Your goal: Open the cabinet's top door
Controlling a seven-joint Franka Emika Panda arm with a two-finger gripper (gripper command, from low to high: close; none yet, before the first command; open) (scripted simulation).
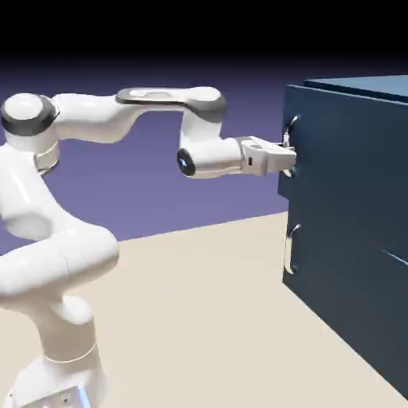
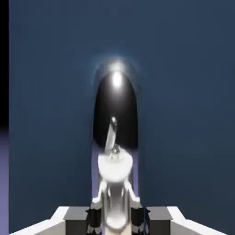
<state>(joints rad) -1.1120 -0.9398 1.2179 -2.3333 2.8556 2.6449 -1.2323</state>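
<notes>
My gripper [image 1: 288, 160] is at the upper silver handle [image 1: 292, 127], and in the hand view my two fingertips stand close on either side of its bar, pinching it. The handle belongs to the top door [image 1: 347, 147], the upper dark-blue front of the cabinet [image 1: 358, 84], which stands at the exterior view's right. That door looks slightly open. The lower handle [image 1: 293, 249] sits beneath, apart from me.

What could go wrong, as I judge it: the bar is thin, smooth and shiny, so if I pull hard or fast my pads may slide off it. I have it low on its curve in the exterior view, and a tug with any downward drift could run me off towards its end. The handle sits near one vertical edge, so I expect the door to swing rather than slide; if I draw back in a straight line, the handle would turn between my pads and twist loose, or my wrist would bind against it. Pressing forward instead would only jam my fingertips against the panel. I can't see the hinge, so the arc I need is a guess.

I find no brand, label or readable writing on the cabinet or on my arm [image 1: 92, 118].
</notes>
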